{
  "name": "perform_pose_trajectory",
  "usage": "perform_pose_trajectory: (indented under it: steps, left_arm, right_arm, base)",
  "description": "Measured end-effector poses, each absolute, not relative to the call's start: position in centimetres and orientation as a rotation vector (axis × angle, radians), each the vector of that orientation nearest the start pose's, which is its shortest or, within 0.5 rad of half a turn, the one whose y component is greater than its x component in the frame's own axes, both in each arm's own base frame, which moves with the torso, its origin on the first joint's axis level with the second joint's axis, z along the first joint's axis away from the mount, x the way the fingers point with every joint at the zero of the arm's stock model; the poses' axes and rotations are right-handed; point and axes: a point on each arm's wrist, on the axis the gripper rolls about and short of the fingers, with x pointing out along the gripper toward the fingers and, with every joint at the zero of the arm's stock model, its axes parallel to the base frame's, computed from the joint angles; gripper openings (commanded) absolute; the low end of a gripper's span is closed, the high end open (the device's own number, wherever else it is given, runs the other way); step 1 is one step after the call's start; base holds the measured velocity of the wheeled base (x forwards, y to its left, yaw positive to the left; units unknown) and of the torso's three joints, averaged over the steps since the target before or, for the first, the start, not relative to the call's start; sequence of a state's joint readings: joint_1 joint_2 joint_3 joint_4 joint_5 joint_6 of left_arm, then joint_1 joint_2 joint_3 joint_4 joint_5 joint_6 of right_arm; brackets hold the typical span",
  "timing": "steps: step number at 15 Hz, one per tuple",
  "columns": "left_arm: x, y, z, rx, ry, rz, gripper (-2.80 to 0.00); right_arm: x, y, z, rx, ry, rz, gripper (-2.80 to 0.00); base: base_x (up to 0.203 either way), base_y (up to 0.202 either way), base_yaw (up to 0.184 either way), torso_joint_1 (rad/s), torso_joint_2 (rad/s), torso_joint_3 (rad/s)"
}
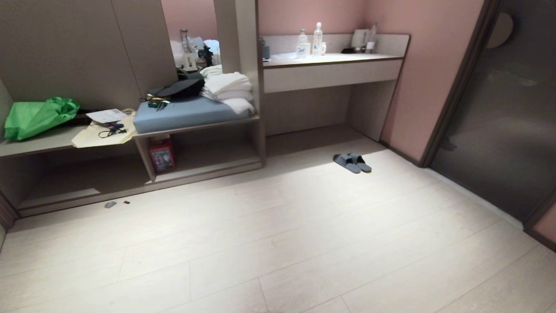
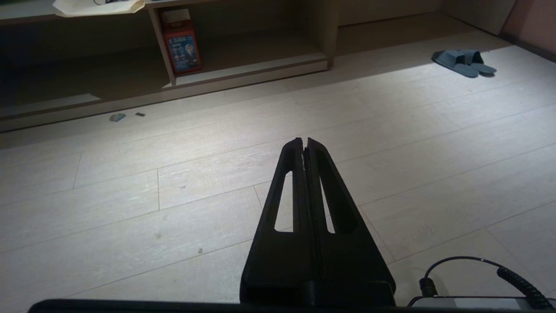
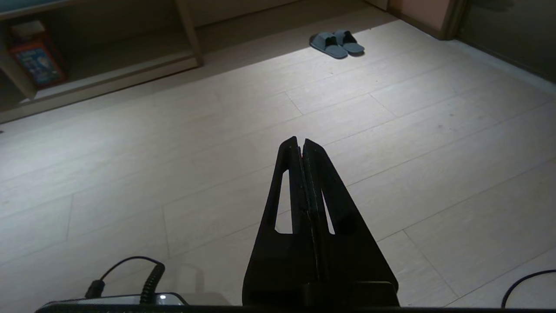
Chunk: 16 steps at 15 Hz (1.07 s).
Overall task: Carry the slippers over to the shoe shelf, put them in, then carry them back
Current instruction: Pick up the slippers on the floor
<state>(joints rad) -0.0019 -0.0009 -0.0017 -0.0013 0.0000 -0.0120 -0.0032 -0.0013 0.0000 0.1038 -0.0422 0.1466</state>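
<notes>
slippers wait on floor, shelf holds one box

head view: the slippers (image 1: 352,162) lie paired on the floor (image 1: 278,243) before the desk alcove; the shoe shelf (image 1: 208,158) holds a red box (image 1: 162,154). left wrist view: left gripper (image 2: 304,141), jaws pressed together, empty. right wrist view: right gripper (image 3: 300,142) likewise.

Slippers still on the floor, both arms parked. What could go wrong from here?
1. The slippers lie side by side, touching; a one-gripper grab may lift only one.
2. The shoe shelf already holds a red box at its left end; a placement there might knock it over.
3. Both the left gripper and the right gripper are shut and well short of the pair; either must open before it reaches them, or it may just push them.
</notes>
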Motion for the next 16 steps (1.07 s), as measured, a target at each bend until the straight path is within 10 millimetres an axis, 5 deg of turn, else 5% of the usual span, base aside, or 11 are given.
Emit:
perform_pose_trajectory:
  steps: [9, 16]
  left_arm:
    - [-2.29, 0.00, 7.58, -0.014, -0.003, -0.002, -2.80]
    - [-2.30, 0.01, 7.58, -0.012, -0.001, -0.003, -2.80]
  right_arm:
    - [-2.35, -0.09, 6.48, 0.151, 0.099, -0.055, -2.80]
    - [-2.35, -0.09, 6.49, 0.147, 0.098, -0.055, -2.80]
  base:
    - [0.000, 0.000, 0.000, 0.000, 0.00, 0.000]
    - [0.186, 0.000, 0.001, 0.000, 0.00, 0.002]
